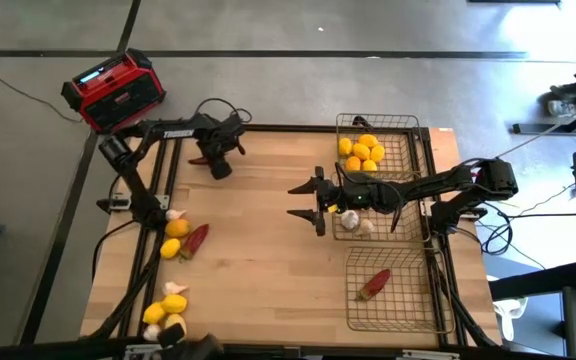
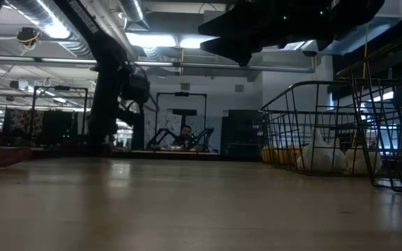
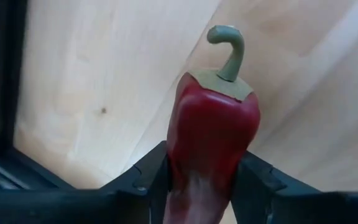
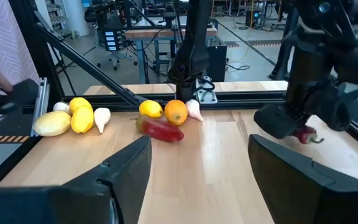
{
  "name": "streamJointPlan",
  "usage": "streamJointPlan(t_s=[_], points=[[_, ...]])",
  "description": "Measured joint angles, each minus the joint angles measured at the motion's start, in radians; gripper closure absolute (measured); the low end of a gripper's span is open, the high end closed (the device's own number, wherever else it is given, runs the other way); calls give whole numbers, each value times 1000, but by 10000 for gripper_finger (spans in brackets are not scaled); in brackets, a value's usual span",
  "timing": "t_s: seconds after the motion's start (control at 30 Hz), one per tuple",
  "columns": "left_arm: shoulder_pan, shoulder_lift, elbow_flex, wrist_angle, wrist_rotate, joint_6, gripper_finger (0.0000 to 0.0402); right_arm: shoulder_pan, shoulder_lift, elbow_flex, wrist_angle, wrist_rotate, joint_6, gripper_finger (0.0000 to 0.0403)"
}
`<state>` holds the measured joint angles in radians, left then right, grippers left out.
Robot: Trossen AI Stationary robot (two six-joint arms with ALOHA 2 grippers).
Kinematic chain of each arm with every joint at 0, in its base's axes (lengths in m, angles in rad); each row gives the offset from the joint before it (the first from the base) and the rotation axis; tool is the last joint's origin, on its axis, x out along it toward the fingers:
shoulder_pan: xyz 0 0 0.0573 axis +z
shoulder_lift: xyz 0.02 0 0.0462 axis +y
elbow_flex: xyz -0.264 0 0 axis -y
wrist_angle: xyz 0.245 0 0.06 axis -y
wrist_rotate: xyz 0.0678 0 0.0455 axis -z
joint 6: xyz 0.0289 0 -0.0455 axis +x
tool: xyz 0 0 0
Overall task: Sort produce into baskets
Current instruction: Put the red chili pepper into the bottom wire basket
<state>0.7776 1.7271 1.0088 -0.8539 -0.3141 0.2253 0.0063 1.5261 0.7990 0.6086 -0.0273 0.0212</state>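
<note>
A dark red chili pepper (image 3: pixel 213 130) with a green stem sits between the fingers of my left gripper (image 3: pixel 204 180), which points steeply down at the table's far left (image 1: pixel 214 160) and is shut on it. My right gripper (image 1: pixel 308 200) hangs open and level over the table's middle, with nothing between its fingers (image 4: pixel 197 174). Two wire baskets stand along the right edge: the far one (image 1: pixel 408 130) holds lemons (image 1: pixel 361 152) and garlic (image 1: pixel 351 219), the near one (image 1: pixel 408 300) a chili (image 1: pixel 373 285). My left gripper pinches the chili pepper's body (image 3: pixel 185 168) between its two fingers, one on each long side, below the stem end. The fingers come steeply from above and lie across the pepper. Its stem (image 3: pixel 232 56) points away from the gripper. In the right wrist view the pepper (image 4: pixel 306 135) is low at the tabletop.
Loose lemons, garlic and a chili (image 1: pixel 196 238) lie along the table's left edge, with more lemons (image 1: pixel 168 305) at the near left corner. A red-and-black radio (image 1: pixel 113 90) stands on the floor beyond the far left corner. Bare wood (image 1: pixel 268 260) lies between the two arms.
</note>
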Motion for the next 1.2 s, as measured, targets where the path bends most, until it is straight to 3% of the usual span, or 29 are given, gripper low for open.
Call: streamJointPlan(t_s=[0.37,0.7,1.0,1.2], points=[[-161,-278,0,2,8,-85,270,0,0,0,-4,0,0,139],[-307,-522,0,131,219,-139,269,0,0,0,-6,1,0,139],[-443,-566,-1,326,344,-172,266,0,0,0,-8,19,0,139],[-535,-556,-54,569,411,-184,265,0,0,0,-8,19,0,139]])
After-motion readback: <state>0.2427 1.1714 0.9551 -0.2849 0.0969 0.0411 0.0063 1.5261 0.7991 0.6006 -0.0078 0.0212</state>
